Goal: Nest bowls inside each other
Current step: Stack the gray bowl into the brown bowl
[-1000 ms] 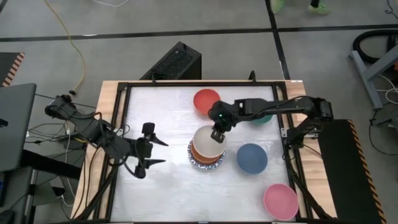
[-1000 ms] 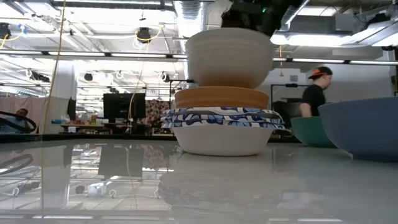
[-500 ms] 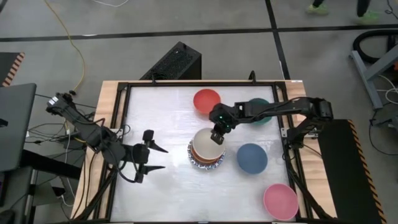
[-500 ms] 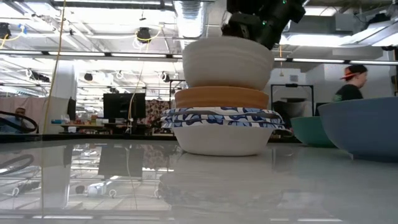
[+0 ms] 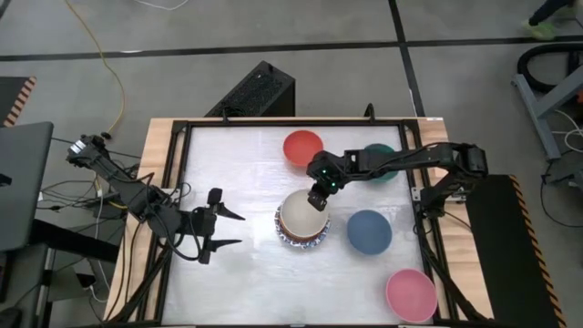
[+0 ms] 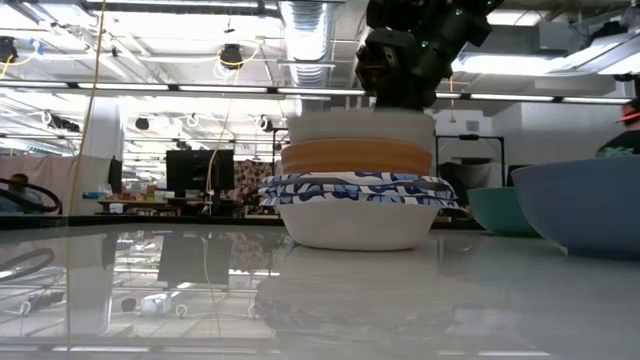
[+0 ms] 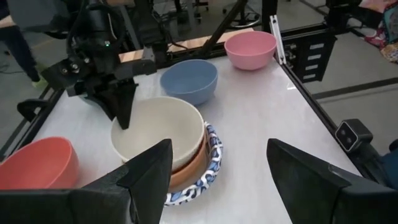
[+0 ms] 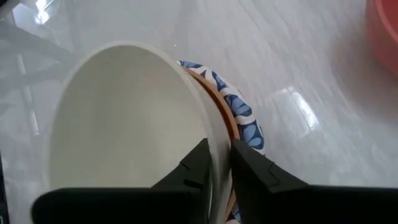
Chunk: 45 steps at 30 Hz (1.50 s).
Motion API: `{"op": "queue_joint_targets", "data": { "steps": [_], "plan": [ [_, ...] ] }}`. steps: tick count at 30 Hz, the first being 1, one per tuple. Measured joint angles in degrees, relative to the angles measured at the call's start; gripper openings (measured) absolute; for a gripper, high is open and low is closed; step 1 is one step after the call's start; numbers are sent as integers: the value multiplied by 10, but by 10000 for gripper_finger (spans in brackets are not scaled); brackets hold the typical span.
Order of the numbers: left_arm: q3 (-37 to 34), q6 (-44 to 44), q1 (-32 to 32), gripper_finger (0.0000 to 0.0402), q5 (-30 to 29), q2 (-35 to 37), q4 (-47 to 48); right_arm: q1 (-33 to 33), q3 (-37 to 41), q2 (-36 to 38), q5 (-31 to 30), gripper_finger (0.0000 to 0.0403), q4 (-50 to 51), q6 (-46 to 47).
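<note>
A cream bowl (image 5: pixel 301 214) sits in an orange bowl (image 6: pixel 355 157), which sits in a white bowl with a blue-patterned rim (image 6: pixel 355 190) at the table's middle. My right gripper (image 5: pixel 318 200) stands over the cream bowl's far-right rim, slightly open, with one finger inside the bowl and one outside. My left gripper (image 5: pixel 228 230) hovers open to the left of the stack, empty. Red (image 5: pixel 302 148), dark green (image 5: pixel 383 171), slate-blue (image 5: pixel 369 231) and pink (image 5: pixel 411 294) bowls stand singly on the table. My right gripper comes slanting down from the table's far right, its fingers (image 8: pixel 198 163) on either side of the cream bowl's rim (image 8: pixel 210 134). A thin gap shows beside the outer finger. I cannot tell whether the inner finger touches the rim. The bowl rests upright in the orange bowl.
A black frame (image 5: pixel 182 128) rims the white table. The red bowl stands at the far middle, the green bowl under the right arm. The slate-blue bowl is right of the stack and the pink bowl at the near right corner. Bare table lies between the left gripper and the stack.
My right gripper has come down with the cream bowl. The bowl, first held clear above the orange bowl, has sunk into it, and only its upper band shows in the low view. My left gripper has sunk a little.
</note>
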<state>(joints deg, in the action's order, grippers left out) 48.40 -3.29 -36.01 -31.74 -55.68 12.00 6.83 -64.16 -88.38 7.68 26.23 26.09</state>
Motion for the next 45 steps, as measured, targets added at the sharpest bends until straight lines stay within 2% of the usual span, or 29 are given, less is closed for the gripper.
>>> {"op": "queue_joint_targets", "data": {
  "steps": [11,23,45],
  "plan": [
    [0,-10,0,251,-2,0,1,0,0,0,1,112,1,-10],
    [0,-22,0,251,-2,0,5,0,0,3,34,114,1,-65],
    [0,-25,0,251,-3,-2,26,32,-1,51,47,106,-19,-67]
  ]
}}
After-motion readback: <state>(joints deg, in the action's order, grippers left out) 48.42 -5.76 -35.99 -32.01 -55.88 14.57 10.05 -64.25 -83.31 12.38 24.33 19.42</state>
